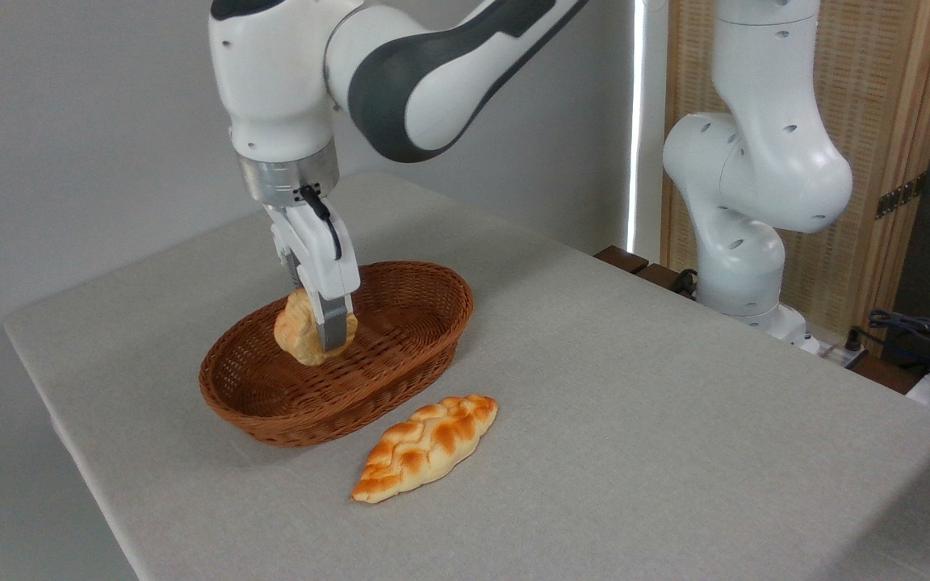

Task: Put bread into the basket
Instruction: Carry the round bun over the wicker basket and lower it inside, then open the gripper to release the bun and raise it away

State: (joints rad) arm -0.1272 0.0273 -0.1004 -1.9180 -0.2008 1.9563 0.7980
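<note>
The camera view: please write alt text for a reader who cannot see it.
A robot gripper holds a small round bun over a brown wicker basket. A braided loaf lies on the grey table beside it.

basket (400,355): woven wicker, reddish-brown, ribbed and rough
bread (299,335): matt, wrinkled golden crust
braided loaf (425,448): faintly glossy, browned crust
tabletop (634,420): matt grey woven cloth
arm (433,81): smooth glossy white plastic, brushed metal wrist ring

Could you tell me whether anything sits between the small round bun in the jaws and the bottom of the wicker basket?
Nothing visible does. The gripper holds the small round golden bun above the bare floor of the reddish-brown oval wicker basket; the braided golden loaf lies outside on the table.
</note>
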